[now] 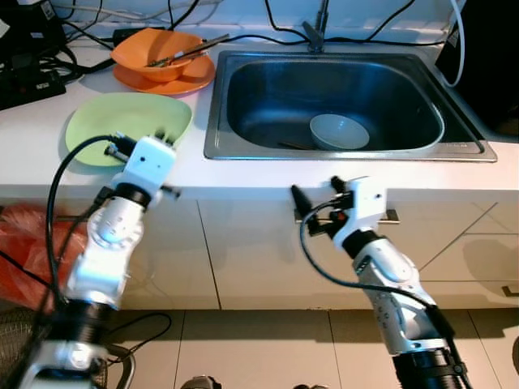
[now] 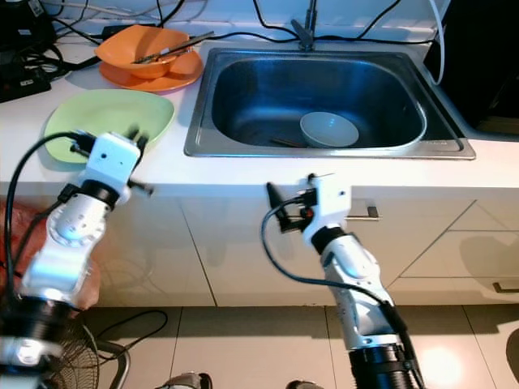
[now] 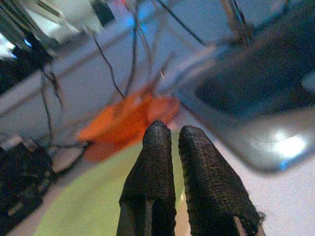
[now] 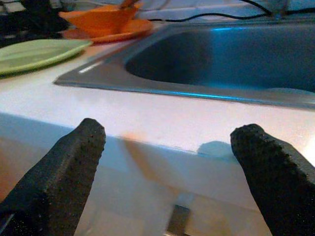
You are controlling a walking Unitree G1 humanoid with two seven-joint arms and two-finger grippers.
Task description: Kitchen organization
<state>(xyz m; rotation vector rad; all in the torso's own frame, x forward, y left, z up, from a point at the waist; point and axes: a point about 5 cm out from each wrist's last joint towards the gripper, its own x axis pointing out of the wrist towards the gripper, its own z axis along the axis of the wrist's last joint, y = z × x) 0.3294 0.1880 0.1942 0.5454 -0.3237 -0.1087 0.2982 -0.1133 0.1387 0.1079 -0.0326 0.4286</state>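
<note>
A light green plate [image 1: 122,120] lies on the white counter left of the steel sink [image 1: 219,121]. My left gripper [image 3: 174,132] hovers at the plate's near edge, its fingers shut together with nothing between them. Behind the plate, an orange bowl [image 1: 158,49] holding utensils [image 1: 190,50] sits on an orange plate [image 1: 195,79]. A pale bowl [image 1: 339,131] rests in the sink basin. My right gripper [image 1: 315,190] is open and empty, level with the counter's front edge below the sink.
The faucet [image 1: 316,32] rises behind the sink amid black cables [image 1: 73,36]. A cabinet handle [image 1: 391,217] sits just behind my right gripper. A red-orange bag [image 1: 24,239] hangs against the cabinet front at the left. White cabinet fronts run below the counter.
</note>
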